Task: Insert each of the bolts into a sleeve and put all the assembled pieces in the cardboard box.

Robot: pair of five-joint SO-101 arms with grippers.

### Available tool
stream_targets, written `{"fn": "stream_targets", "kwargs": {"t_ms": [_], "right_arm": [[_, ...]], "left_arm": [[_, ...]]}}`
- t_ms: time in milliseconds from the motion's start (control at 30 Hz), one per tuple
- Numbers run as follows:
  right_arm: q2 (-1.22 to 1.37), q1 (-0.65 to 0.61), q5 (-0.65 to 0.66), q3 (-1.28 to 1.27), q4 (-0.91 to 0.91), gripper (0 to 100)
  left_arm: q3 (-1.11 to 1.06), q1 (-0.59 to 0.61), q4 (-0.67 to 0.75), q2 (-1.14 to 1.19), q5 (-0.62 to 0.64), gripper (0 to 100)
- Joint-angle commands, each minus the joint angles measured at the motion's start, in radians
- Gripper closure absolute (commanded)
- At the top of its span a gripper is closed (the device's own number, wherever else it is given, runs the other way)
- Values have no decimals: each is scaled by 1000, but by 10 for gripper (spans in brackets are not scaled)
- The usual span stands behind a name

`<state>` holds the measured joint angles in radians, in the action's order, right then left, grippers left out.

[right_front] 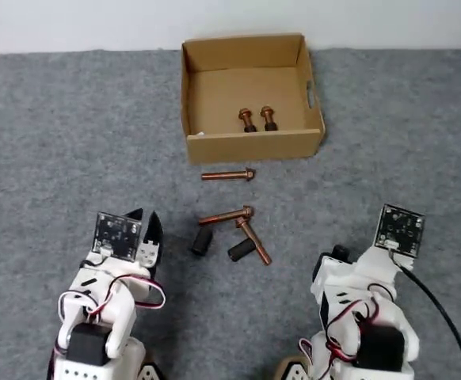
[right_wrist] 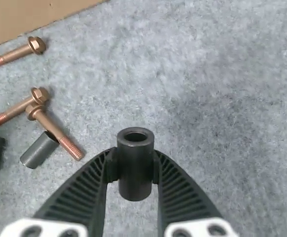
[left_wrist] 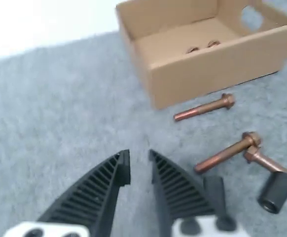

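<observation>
Right gripper (right_wrist: 133,159) is clamped on one black sleeve (right_wrist: 135,170); left gripper (left_wrist: 138,157), slightly parted and empty, is the nearer arm to three copper bolts (right_front: 225,214) lying flat outside the cardboard box (right_front: 250,147), the nearest bolt (right_front: 227,175) running parallel to its front wall.

Folded low, left arm (right_front: 104,305); left gripper (left_wrist: 139,162) jaws slightly parted, nothing between. Same pose for right arm (right_front: 365,305); right gripper (right_wrist: 135,157) clamped on upright sleeve (right_wrist: 135,173).
</observation>
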<state>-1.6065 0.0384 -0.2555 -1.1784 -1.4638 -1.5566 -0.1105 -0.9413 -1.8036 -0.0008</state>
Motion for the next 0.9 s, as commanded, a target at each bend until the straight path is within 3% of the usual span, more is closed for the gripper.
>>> {"fn": "stream_targets", "kwargs": {"t_ms": [0, 200, 533, 733, 867], "right_arm": [[-13, 1, -9, 8, 13, 991], [-15, 1, -9, 6, 13, 991], [-15, 1, -9, 6, 13, 991], [-15, 1, -9, 6, 13, 991], [-15, 1, -9, 6, 13, 991]], "left_arm": [[64, -51, -11, 8, -48, 994], [168, -100, -2, 221, -57, 995], [576, -153, 54, 937, -60, 995], [811, -180, 18, 1323, -71, 995], [978, -235, -95, 1567, -222, 995]]}}
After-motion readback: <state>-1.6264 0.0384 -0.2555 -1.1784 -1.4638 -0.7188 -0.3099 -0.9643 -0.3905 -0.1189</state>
